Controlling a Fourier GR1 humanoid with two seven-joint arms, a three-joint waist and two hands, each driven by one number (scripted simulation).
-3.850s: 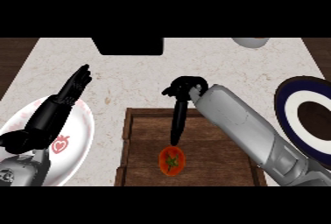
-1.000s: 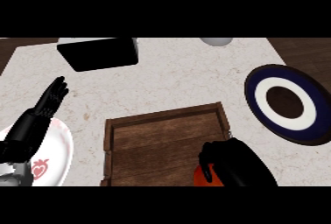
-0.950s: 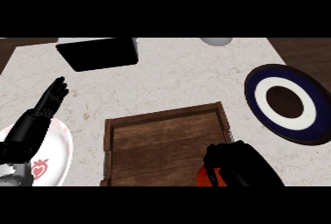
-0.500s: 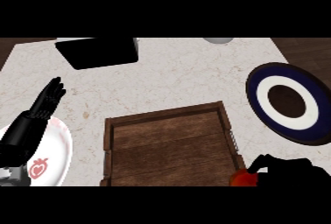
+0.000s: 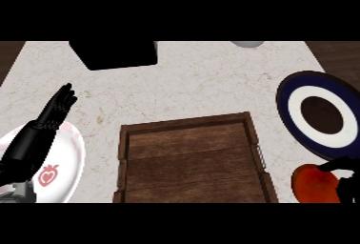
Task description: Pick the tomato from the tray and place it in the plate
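Tomato point(image 5: 314, 183) sits at about 4 o'clock, off the wooden tray point(image 5: 188, 162) now, just right of the tray's right rim and just below the dark blue and white plate point(image 5: 321, 115), near its lower rim but not on it. Half a second ago it was smaller in view and lower, at the tray's lower right corner; now it is higher up and closer to the plate. Right hand point(image 5: 343, 174) shows only at the right edge, dark fingers curled round the tomato's right side, pinching it. Left hand point(image 5: 55, 108) at 9 o'clock, fingers straight and pressed together, resting over the white plate with red fruit print point(image 5: 53, 174), same place as before. Black box point(image 5: 115, 53) at 11 o'clock, grey round thing point(image 5: 247, 43) at 1 o'clock, both unchanged.
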